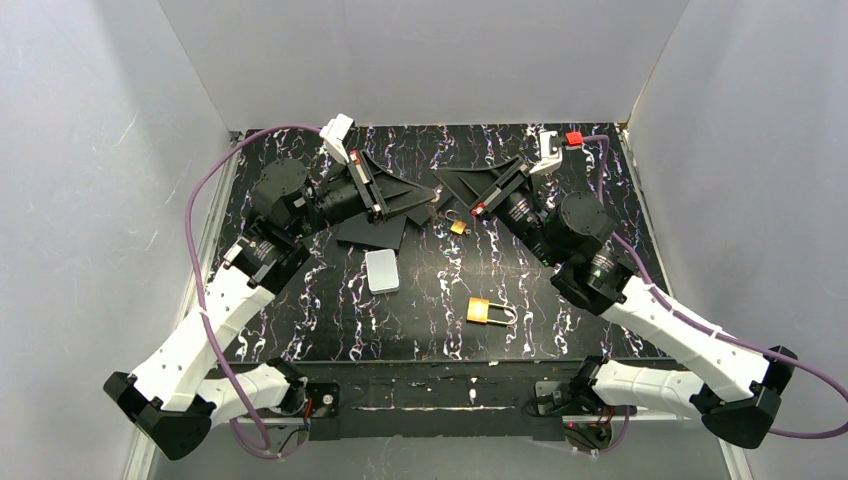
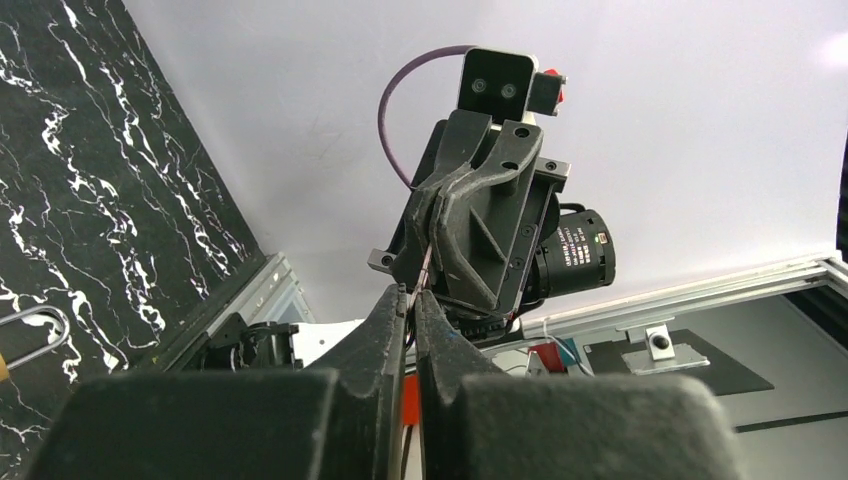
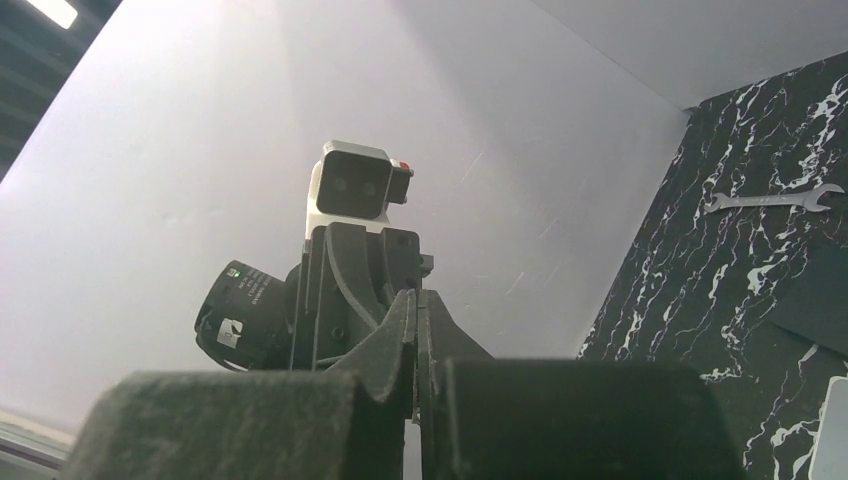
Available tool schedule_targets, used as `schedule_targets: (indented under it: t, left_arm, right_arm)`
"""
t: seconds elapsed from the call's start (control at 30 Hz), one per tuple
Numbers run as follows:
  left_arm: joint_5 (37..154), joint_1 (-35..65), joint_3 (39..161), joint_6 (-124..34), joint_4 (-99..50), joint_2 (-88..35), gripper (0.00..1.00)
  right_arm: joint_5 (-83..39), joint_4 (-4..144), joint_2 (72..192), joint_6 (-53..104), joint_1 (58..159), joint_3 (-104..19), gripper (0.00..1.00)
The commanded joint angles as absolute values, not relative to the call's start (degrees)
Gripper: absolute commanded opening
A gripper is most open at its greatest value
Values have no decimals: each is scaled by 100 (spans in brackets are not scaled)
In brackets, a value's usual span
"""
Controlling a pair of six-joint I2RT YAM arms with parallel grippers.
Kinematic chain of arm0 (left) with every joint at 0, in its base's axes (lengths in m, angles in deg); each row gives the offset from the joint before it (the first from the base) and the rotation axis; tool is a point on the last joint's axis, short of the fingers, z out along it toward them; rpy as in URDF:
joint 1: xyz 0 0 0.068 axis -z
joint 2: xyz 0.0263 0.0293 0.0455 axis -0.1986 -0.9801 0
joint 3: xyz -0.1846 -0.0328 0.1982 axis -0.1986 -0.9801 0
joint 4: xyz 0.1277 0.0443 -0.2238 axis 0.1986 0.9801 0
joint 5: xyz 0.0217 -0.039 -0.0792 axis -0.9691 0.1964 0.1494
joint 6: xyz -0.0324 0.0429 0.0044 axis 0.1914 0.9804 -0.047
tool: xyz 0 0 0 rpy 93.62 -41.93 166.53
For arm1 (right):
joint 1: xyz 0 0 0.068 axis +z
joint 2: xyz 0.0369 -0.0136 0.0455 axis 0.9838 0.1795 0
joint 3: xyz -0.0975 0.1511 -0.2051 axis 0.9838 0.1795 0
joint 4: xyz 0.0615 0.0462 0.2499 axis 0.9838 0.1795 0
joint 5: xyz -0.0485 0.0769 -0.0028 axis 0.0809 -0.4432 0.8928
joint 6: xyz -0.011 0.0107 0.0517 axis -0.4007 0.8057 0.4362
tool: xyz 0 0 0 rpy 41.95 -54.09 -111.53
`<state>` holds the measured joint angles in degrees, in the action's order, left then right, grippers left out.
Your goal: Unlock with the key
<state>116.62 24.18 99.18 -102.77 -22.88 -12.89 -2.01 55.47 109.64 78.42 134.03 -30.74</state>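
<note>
A brass padlock (image 1: 480, 311) lies on the black marbled table (image 1: 560, 320) near the front middle. A smaller brass padlock (image 1: 458, 227) lies further back; the larger one's shackle shows in the left wrist view (image 2: 35, 335). My left gripper (image 1: 432, 196) and right gripper (image 1: 441, 176) meet tip to tip just behind the small padlock. The left gripper (image 2: 411, 290) is shut on a thin metal strip (image 2: 426, 265), which looks like the key seen edge-on and reaches toward the right gripper's fingers (image 2: 470, 215). The right gripper (image 3: 415, 292) is shut, with nothing visible in it.
A pale grey flat box (image 1: 382, 270) lies left of centre. Black sheets (image 1: 372, 230) lie under the left gripper. A small wrench (image 3: 770, 200) lies on the table in the right wrist view. White walls enclose the table on three sides.
</note>
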Motion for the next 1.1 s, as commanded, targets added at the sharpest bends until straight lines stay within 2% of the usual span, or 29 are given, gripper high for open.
schedule_targets:
  t: [0.0, 0.2, 0.23, 0.37, 0.4, 0.43, 0.57, 0.73, 0.93, 1.07]
  left_arm:
    - [11548, 2396, 10033, -10145, -2067, -1246, 0]
    - [11380, 2396, 10119, -10108, -1744, -1221, 0]
    - [11362, 2396, 10128, -10137, -1694, -1226, 0]
    - [11246, 2388, 10242, -10142, -1230, -1282, 0]
    - [11234, 2376, 10277, -10138, -1105, -1298, 0]
    - [11227, 2364, 10302, -10125, -1003, -1317, 0]
    - [11295, 2290, 10351, -10050, -754, -1353, 0]
    - [11404, 2111, 10401, -9882, -400, -1351, 0]
    - [11763, 1878, 10420, -9613, 114, -1405, 0]
    - [11237, 1861, 10896, -9000, 1822, -1669, 0]
  right_arm:
    - [-91, 5212, 10942, 7844, 13402, -3049, 1]
    - [-200, 5469, 10773, 7703, 13402, -2953, 1]
    - [-232, 5578, 10744, 7665, 13400, -2961, 6]
    - [-163, 6057, 10584, 7506, 13398, -2981, 62]
    - [-82, 6200, 10534, 7461, 13402, -2998, 71]
    - [16, 6354, 10474, 7404, 13402, -3013, 75]
    - [632, 7252, 10277, 7148, 13398, -3172, 81]
    - [1484, 9234, 10343, 7120, 13397, -3716, 84]
    - [1029, 10547, 10872, 6930, 13397, -4460, 85]
    - [1056, 11385, 11277, 7169, 13353, -4861, 84]
